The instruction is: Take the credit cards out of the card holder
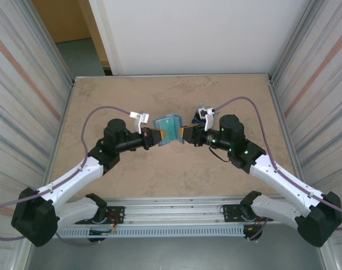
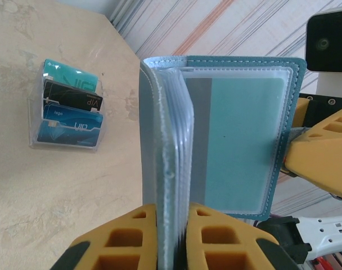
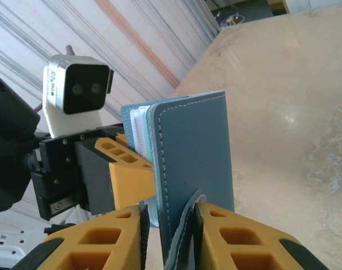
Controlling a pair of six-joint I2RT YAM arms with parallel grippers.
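**Small teal-blue bifold card holder (image 1: 169,129) held up over the middle of the beige worktop (image 1: 160,174)**

The left gripper (image 2: 171,216) pinches one cover with its sleeve stack to steady the holder. The right gripper (image 3: 168,216) straddles the other cover and tab, probably to spread it, though I cannot tell if it grips. One teal card (image 2: 238,146) is still sleeved. Farther off, thin teal, black and blue plastic credit cards (image 2: 70,107) sit in a clear stand (image 2: 33,121).

Top external: fixed high behind the arms, looked down over the whole bench (image 1: 171,174). Left wrist: close behind the left gripper (image 2: 171,219), faced the right arm. Right wrist: close behind the right gripper (image 3: 170,216), faced the left arm. All three shared the card holder (image 1: 168,129).
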